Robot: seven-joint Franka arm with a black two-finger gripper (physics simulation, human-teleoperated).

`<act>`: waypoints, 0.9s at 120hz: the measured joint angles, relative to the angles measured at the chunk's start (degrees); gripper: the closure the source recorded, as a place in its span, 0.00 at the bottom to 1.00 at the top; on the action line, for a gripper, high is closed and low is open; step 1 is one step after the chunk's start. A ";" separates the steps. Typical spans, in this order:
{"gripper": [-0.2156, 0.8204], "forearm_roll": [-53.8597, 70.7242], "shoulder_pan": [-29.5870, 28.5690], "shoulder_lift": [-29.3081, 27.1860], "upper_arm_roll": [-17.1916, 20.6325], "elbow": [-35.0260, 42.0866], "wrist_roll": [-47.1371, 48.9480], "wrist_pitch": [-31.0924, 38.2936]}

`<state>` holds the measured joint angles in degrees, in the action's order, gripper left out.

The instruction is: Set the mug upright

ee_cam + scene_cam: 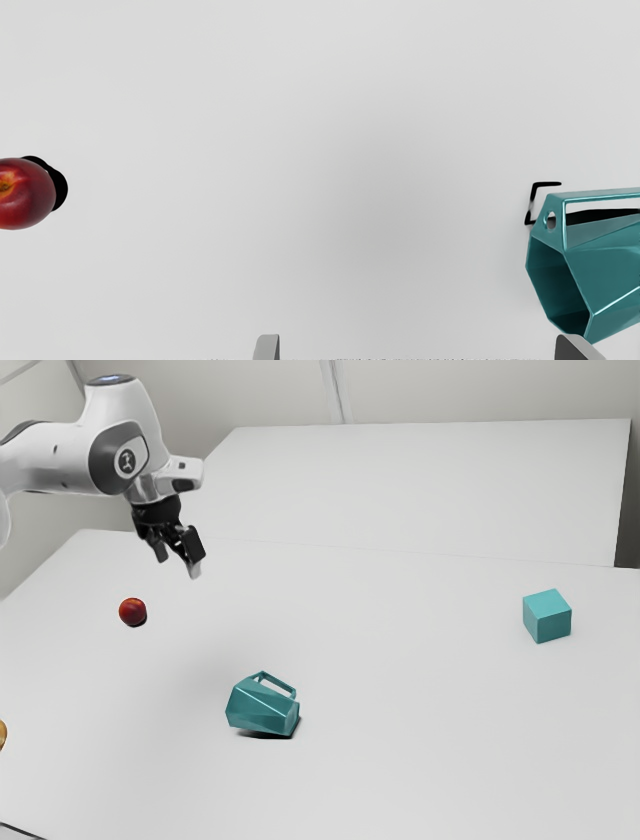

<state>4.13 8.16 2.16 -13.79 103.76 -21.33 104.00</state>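
There's your mug (pixel 262 707), lying on its side on the desk (pixel 400 780) with its handle uppermost in the exterior view, between the red fruit (pixel 132 611) and the teal cube (pixel 547 616), and your fingers (pixel 177 558) are up above the desk, spread wide and holding nothing!

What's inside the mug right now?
Looking into the mug, I see teal inner wall, partly shadowed. Its outer side covers the deeper part, so I can't tell what's there.

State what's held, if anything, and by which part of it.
Nothing. Jaws stand apart, raised above the table; the mug lies on its side.
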 joint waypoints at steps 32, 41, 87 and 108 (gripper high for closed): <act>0.21 -10.87 0.58 -4.01 -2.36 10.25 4.97 0.90; 0.21 -16.24 -0.10 -4.27 -3.18 13.83 5.99 1.67; 0.21 -28.62 -3.83 -2.95 -4.19 22.94 8.79 8.82; 0.21 -32.44 -2.19 -2.03 -4.78 24.13 9.38 10.67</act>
<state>-28.31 5.97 0.14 -18.57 127.89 -11.95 114.66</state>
